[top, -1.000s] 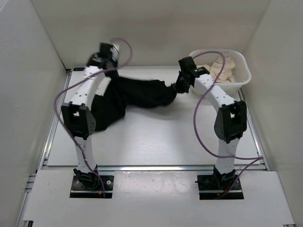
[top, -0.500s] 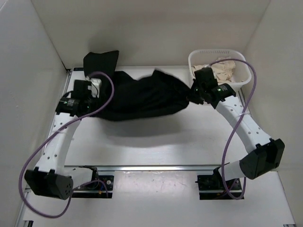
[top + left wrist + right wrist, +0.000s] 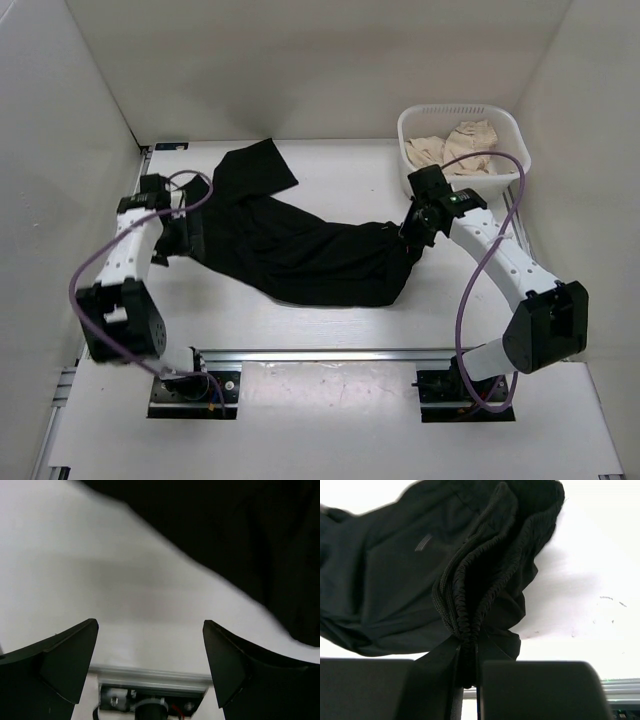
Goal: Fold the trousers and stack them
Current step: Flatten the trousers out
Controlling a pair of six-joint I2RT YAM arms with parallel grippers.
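Two grippers, two states. The left gripper (image 3: 150, 625) stands spread wide, nothing between its fingers (image 3: 65, 655), with bare white surface (image 3: 100, 570) below it. The right gripper (image 3: 466, 652) is pinched on the gathered elastic waistband of the trousers (image 3: 420, 570); bunched fabric covers its fingertips.

From above, the left gripper's dark fingers merge with the black cloth, so I cannot tell whether they touch it. In the left wrist view the trousers' edge runs blurred across the upper right corner and is cut off by the frame. The folds are hard to read from above, but the two legs can be told apart.

The trousers lie on the surface, stretching from the waist at the right gripper across the middle to the left arm. One leg end (image 3: 255, 170) points toward the far wall.

A white basket (image 3: 455, 107) holding beige cloth (image 3: 455, 140) sits in the far right corner, apart from the trousers. Bare surface lies between the trousers and the near metal rail (image 3: 150, 677), and also between the leg end and the basket. The left arm stands close to the left wall.
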